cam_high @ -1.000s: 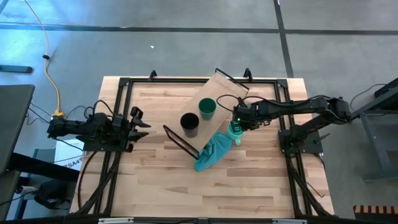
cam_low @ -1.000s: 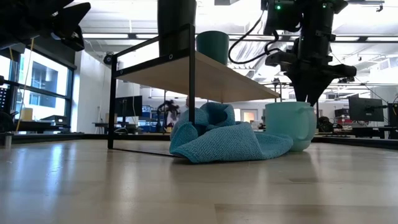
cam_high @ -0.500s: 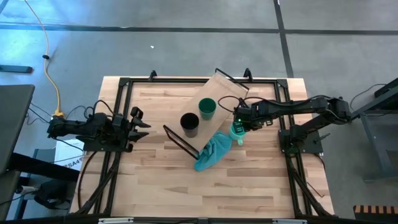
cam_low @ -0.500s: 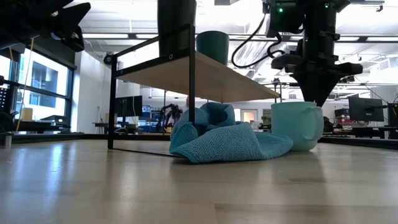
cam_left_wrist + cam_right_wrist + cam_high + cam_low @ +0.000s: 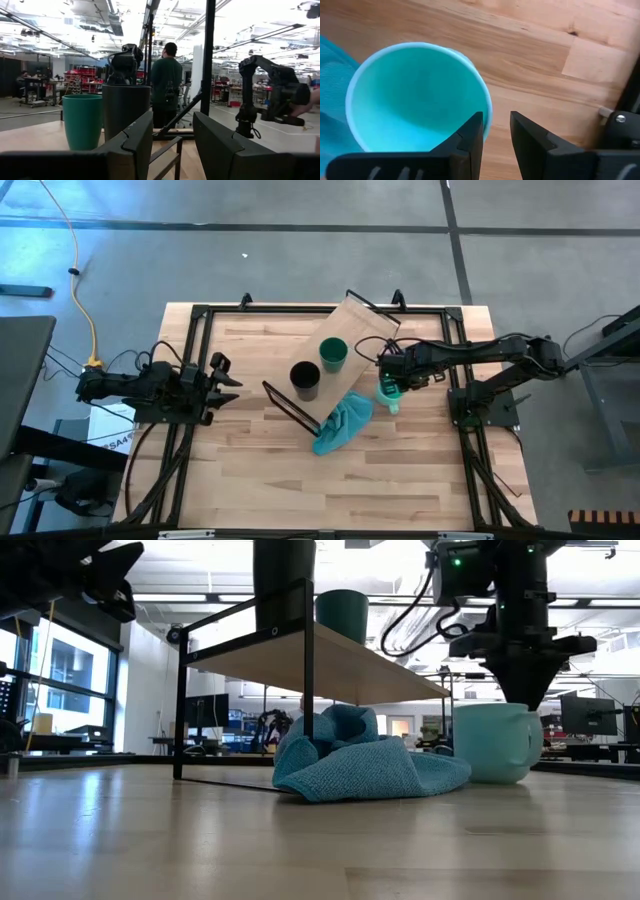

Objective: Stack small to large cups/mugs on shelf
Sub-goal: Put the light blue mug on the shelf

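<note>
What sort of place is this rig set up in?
Probably an open robotics lab or workshop: ceiling lights run over distant workbenches, a person stands out on the floor, and another robot arm is mounted nearby.

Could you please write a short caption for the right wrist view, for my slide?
Right gripper open above the rim of the turquoise mug, beside the teal cloth.

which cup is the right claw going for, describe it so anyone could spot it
Start at the shelf in the middle of the table. Off its right side, on the tabletop beside the teal cloth, stands the mint mug, under the right claw. Unlike the black cup and green cup on the shelf, it has a handle.
</note>
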